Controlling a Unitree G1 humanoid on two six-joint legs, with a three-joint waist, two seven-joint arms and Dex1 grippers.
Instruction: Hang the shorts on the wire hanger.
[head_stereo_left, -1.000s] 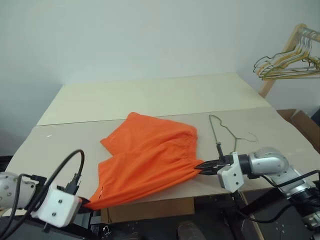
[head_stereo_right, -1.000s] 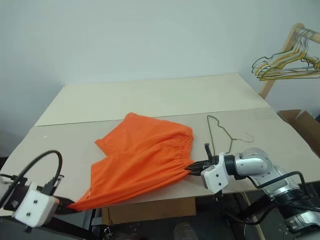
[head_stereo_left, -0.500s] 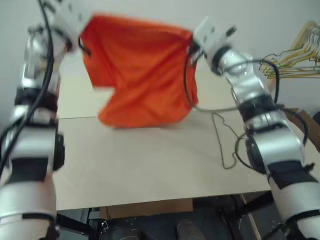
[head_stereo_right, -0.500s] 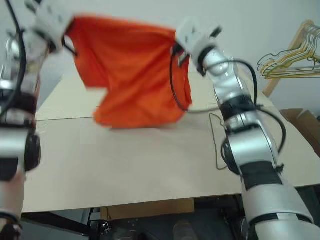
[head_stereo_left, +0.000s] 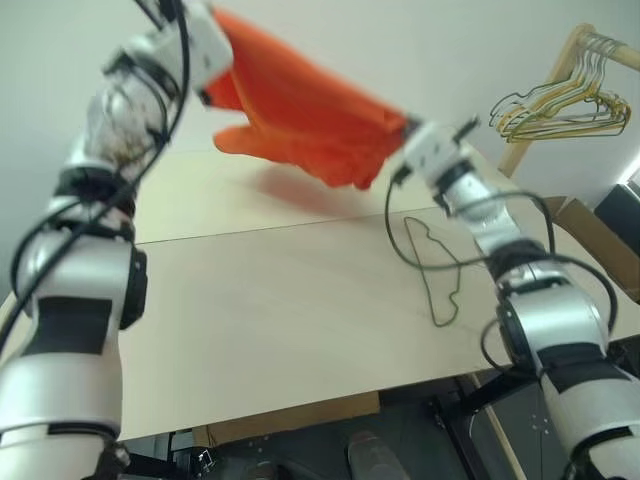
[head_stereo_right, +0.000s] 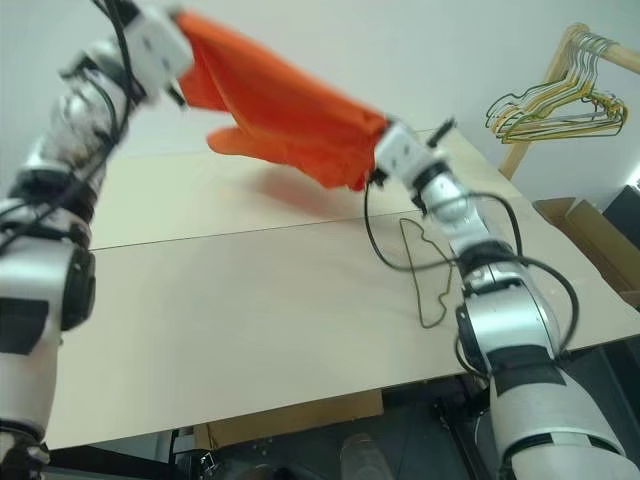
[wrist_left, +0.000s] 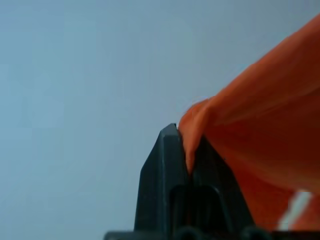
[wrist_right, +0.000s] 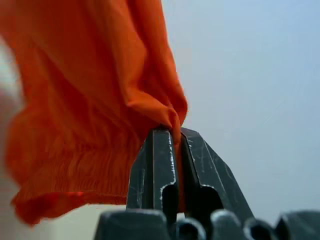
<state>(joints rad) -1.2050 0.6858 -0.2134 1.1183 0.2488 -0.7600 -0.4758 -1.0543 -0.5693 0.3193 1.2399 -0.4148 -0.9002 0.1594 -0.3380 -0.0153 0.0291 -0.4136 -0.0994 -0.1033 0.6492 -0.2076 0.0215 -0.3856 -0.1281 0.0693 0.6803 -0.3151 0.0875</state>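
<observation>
- Grey wire hanger (head_stereo_left: 432, 268) lies flat on the tabletop (head_stereo_left: 280, 320), nearest thing to me, just under my right forearm and untouched. Both arms are busy, so I read nothing as free to steady it; I expect any sweep of fabric or cable across it would skid it.
- Black cable loop off the right wrist hangs down close over the hanger's hook end. Risk I see: it snags the wire and drags it toward the tabletop edge.
- Right gripper (wrist_right: 175, 137) has its jaws clamped together on a thin pinch of the shorts (head_stereo_left: 300, 110) at the gathered waistband. Only an edge of cloth sits between the pads, so I judge a sharp tug could pull it free.
- Left gripper (wrist_left: 187, 150) is higher and further out, jaws likewise closed on a small fold at the opposite edge. Same worry: narrow bite, slick fabric.
- Shorts are airborne, stretched between the two arms above the far half of the tabletop, sloping down from left to right, with loose cloth sagging and bunched below the line. If one side lets go, I expect the whole thing to swing off the other jaw and drop in a heap.
- The bunching likely hides the openings, so I'd expect a blind lowering to land the cloth on the hanger rather than thread it.
- Rack of coloured hangers (head_stereo_left: 560, 100) stands far right, well apart; only a wide right swing would reach it.
</observation>
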